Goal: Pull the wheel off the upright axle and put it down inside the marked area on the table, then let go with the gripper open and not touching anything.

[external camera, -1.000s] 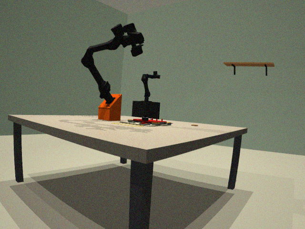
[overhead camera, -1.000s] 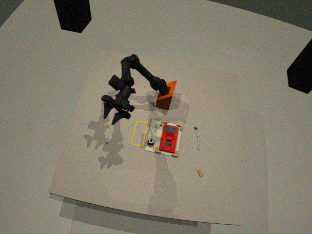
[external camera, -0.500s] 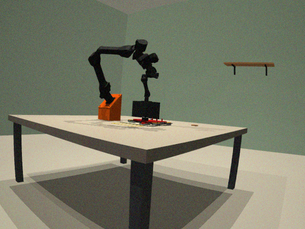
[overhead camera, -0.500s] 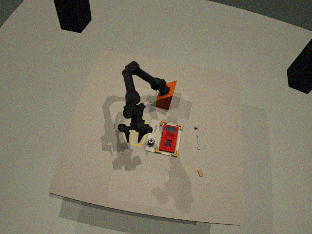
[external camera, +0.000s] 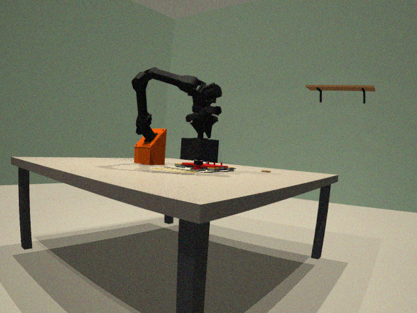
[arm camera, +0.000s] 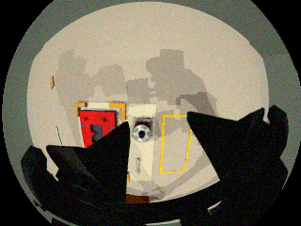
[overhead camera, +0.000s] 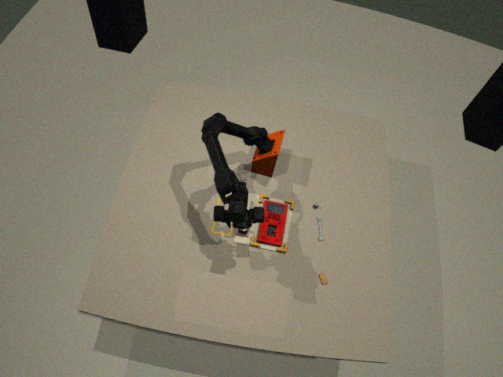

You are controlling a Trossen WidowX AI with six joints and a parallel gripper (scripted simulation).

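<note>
The wheel (overhead camera: 242, 232) (external camera: 197, 162) (arm camera: 142, 132) is a small dark ring with a grey hub. It sits on the upright axle on a white plate (overhead camera: 243, 239) (arm camera: 142, 165), left of a red board (overhead camera: 273, 223) (external camera: 209, 165) (arm camera: 96, 124). The marked area is a yellow outlined rectangle (overhead camera: 212, 228) (arm camera: 162, 146) on the table just beside the plate. My gripper (overhead camera: 240, 227) (external camera: 202, 136) (arm camera: 158, 121) hangs well above the wheel, pointing down. It is open and holds nothing. In the top view the arm hides most of the wheel.
The orange arm base (overhead camera: 268, 158) (external camera: 151, 149) stands behind the plate. A grey wrench (overhead camera: 320, 228) and a small bolt (overhead camera: 315, 206) lie right of the red board. A wooden block (overhead camera: 322, 278) (external camera: 265, 171) lies nearer the front. A black box (external camera: 199, 149) shows behind the board.
</note>
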